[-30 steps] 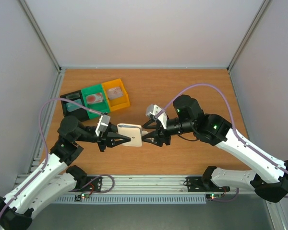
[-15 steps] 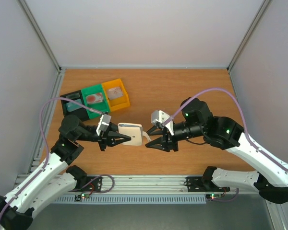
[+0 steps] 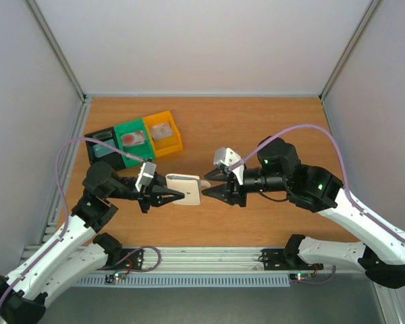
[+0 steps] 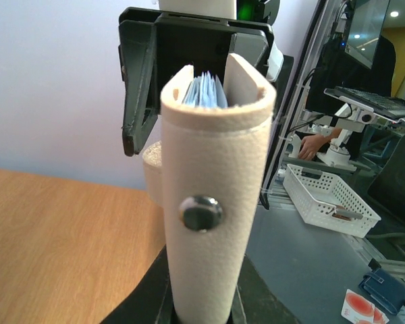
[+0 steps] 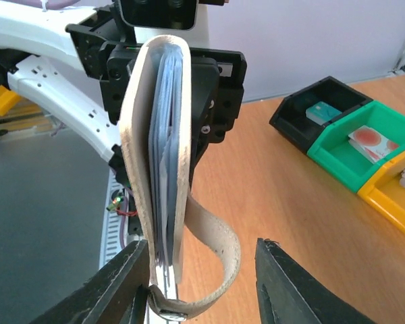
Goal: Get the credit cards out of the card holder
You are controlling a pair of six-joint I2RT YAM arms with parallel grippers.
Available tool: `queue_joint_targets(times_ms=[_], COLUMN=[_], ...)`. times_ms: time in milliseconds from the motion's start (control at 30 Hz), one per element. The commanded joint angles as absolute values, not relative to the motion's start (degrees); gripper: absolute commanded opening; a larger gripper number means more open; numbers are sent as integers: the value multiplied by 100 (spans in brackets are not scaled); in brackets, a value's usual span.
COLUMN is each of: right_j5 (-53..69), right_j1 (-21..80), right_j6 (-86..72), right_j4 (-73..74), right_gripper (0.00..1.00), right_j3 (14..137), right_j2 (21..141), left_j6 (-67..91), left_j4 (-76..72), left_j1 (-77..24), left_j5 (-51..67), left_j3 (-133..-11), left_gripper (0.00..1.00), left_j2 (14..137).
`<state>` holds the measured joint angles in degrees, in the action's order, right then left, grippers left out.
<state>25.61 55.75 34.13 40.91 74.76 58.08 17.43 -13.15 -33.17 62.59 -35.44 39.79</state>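
While the credit cards (image 4: pixel 204 90) sit inside the card holder (image 3: pixel 187 189), extraction has not begun; the step in hand is the approach to the cards.

Item, card holder: cream, grained, held clear of the worktop (image 3: pixel 256 121) between the two arms, open edge turned to the right arm. Strap (image 5: pixel 216 229) hangs loose; snap stud (image 4: pixel 201 213) undone.

Item, credit cards: pale bluish edges showing in the mouth of the holder; how many, cannot tell.

Item, left gripper (image 3: pixel 175 198): jaws narrow, clamped on the holder's closed end.

Item, right gripper (image 3: pixel 209 186): jaws partly parted, holding nothing, tips just beside the holder's open edge.

Next move, as judged: bring the right jaws onto the card edges alone, clear of the cover and the strap, pinch, then draw straight out while the left grip steadies.

Surface: brown wood-grain worktop. Black bin (image 3: pixel 101 145), green bin (image 3: pixel 133 138) and yellow bin (image 3: pixel 163 133) stand in a row at far left.

Room: pale walls on three sides; metal rail (image 3: pixel 209 260) along the near edge.
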Motion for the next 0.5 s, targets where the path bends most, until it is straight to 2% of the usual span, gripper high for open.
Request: queue_joint_targets(times_ms=[0, 100, 267, 467], right_j5=[2806, 2939, 2771, 2829], right_j1=[5614, 5616, 5616, 5616], right_j6=[3236, 3213, 3186, 3206], right_j4=[3932, 3959, 3881, 3894], right_gripper=[46, 47, 37, 47], right_j3=[7561, 7578, 7463, 7557], right_j2=[5966, 6070, 6012, 6243], left_j6=[1626, 1611, 1526, 1334], left_j4=[-1570, -1582, -1571, -1661], left_j1=[-3412, -3489, -3542, -3541], left_j5=[6264, 6174, 6227, 6382], left_j3=[-3603, -3596, -3576, -3592], left_gripper=[0, 0, 0, 0], left_j2=[4003, 4017, 4007, 4104])
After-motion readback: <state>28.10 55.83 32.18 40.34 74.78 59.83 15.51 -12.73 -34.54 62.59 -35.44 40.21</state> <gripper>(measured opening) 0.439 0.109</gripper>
